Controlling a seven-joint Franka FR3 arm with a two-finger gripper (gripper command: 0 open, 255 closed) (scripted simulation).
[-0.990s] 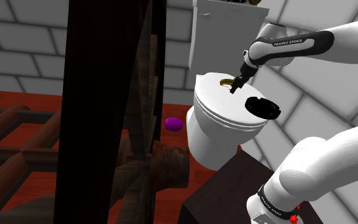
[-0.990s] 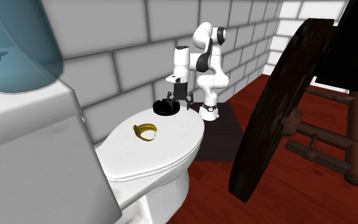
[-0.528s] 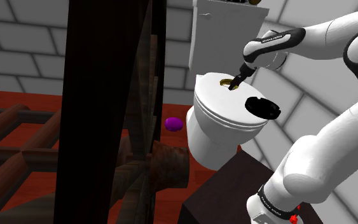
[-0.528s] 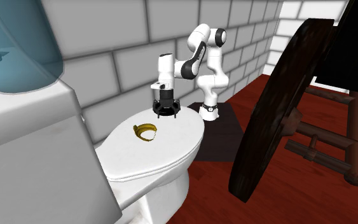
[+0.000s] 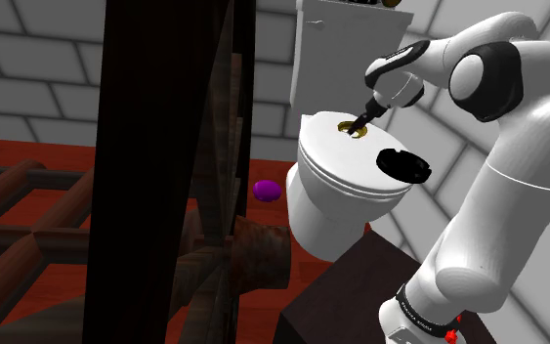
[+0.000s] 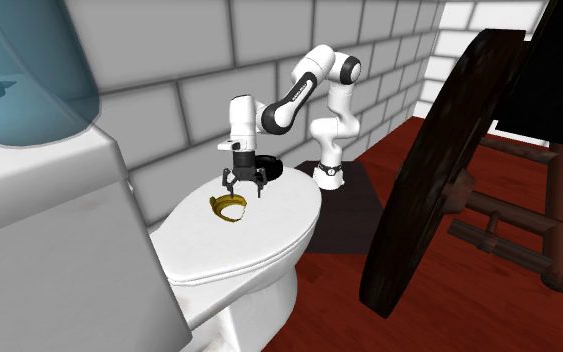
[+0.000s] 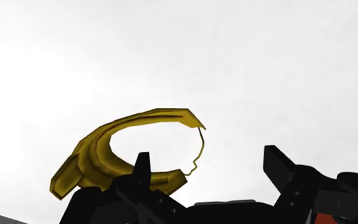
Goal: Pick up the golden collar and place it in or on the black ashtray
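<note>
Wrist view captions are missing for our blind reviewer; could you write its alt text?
A golden collar, an open curved band, lies on a white toilet lid. The open black tool is poised over it.

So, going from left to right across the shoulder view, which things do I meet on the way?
Dark wheel → purple ball → golden collar → black ashtray.

Likely bathroom — toilet, white-block wall

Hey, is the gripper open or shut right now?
Open: the gripper has its fingers apart, with the golden collar not clasped between them.
</note>
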